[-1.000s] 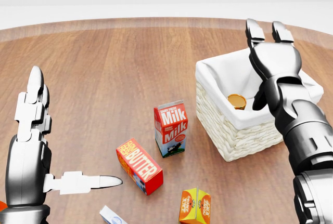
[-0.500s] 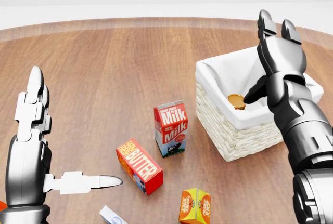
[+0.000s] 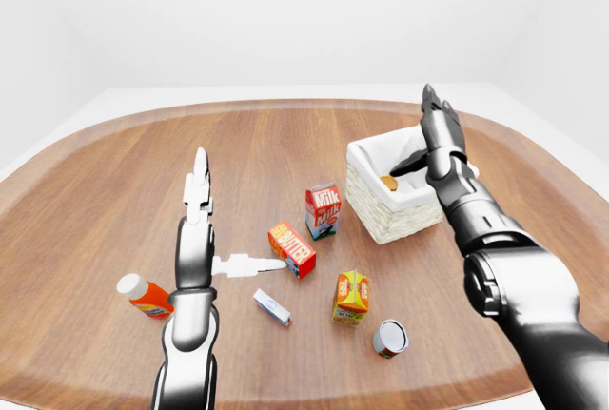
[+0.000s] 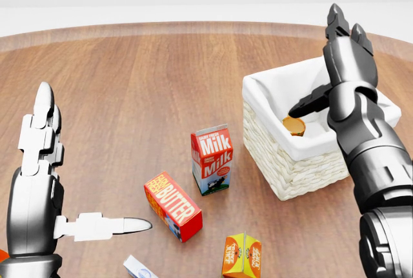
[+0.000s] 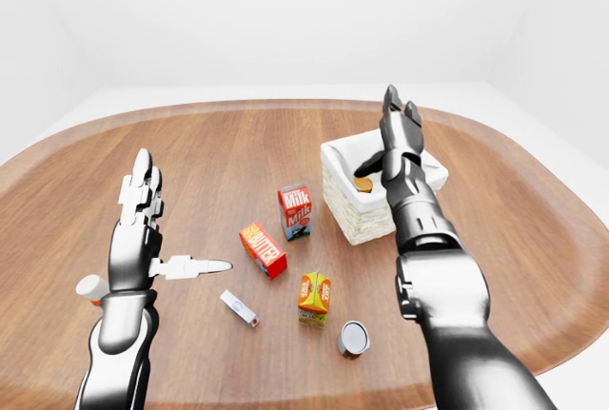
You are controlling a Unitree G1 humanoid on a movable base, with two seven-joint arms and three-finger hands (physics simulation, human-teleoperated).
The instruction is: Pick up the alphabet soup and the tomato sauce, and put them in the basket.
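Our right hand (image 4: pixel 342 65) stands over the basket (image 4: pixel 290 162) at the right of the head view, its fingers spread apart and pointing up, the thumb reaching left above the basket's white lining; it holds nothing. Just under that thumb, inside the basket, we see a can with an orange-brown top (image 4: pixel 293 125); we cannot tell which of the two task cans it is. Our left hand (image 4: pixel 45 181) stands upright at the lower left of the head view, fingers apart too, with the thumb stretched sideways toward the butter box (image 4: pixel 172 206), not touching it.

Left of the basket on the wooden desk (image 4: pixel 142 84) stands a milk carton (image 4: pixel 211 159), upright, with the butter box just below and left of it. Below these sits an orange juice carton (image 3: pixel 351 297), and a small white and blue packet (image 3: pixel 272 307) lies to its left. In the left-eye view a second can (image 3: pixel 390 338) stands upright at the lower middle, its silver top facing up, near the juice carton and well apart from the basket. At the lower left of that view an orange bottle with a white cap (image 3: pixel 144 296) lies beside our left forearm.
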